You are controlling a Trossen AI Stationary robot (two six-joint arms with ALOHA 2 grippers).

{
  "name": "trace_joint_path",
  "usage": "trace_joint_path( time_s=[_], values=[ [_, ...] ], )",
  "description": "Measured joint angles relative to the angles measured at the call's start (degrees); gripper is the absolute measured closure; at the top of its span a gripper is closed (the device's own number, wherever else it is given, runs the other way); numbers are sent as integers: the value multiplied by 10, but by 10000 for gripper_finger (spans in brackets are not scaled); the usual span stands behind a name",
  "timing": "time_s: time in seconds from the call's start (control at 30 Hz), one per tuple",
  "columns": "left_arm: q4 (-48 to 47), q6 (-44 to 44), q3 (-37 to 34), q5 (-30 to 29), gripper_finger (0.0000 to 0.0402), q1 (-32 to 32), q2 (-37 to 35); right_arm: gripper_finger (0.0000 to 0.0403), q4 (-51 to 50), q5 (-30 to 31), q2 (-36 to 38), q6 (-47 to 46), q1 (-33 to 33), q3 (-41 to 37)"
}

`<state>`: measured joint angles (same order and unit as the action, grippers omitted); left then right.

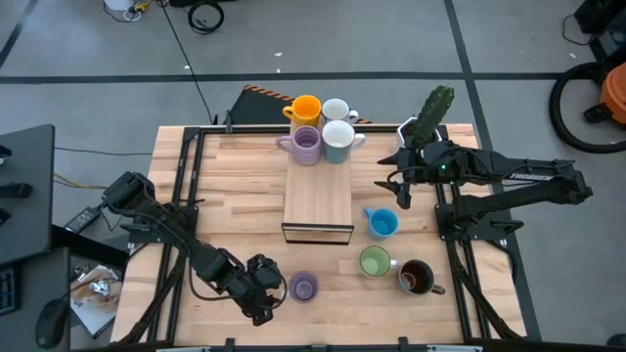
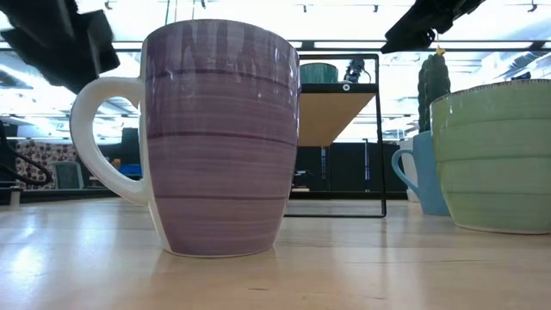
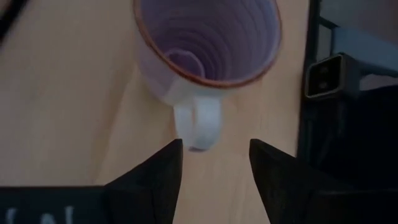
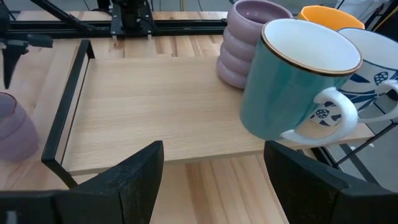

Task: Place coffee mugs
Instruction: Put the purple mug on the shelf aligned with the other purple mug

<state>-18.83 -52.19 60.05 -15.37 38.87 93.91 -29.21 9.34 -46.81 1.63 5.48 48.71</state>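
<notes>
- Purple, striped, with a white handle: that mug stands upright on the butcher-block table at about 6 o'clock, near the front edge.
- Your left gripper sits just at the mug's 9 o'clock; its jaws stand apart, with the handle's tip pointing into the gap, and they touch nothing you can see.
- In the low view this mug fills much of the left half, so the left gripper shows only as a dark blur at the upper corner.
- Your right gripper hovers at about 2 o'clock beside the cactus pot, jaws apart and empty.
- Four mugs crowd the far end of the raised wooden shelf at 12 o'clock: an orange mug, a ribbed purple mug, a teal mug, and a white patterned mug partly cut off in the right wrist view.
- On the table at 4 to 5 o'clock stand a blue mug, a green mug and a dark brown mug; the low view shows a large part of the green one, and the blue one's handle and part of its side.
</notes>
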Motion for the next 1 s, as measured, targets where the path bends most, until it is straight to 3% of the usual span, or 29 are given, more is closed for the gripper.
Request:
trace_joint_path(
  time_s=[0.43,1.0],
  values=[
    [30,37,0,21,224,-26,63,119,0,-1,0,-4,0,0],
    [28,96,0,21,224,-54,64,119,0,-1,0,-4,0,0]
  ],
)
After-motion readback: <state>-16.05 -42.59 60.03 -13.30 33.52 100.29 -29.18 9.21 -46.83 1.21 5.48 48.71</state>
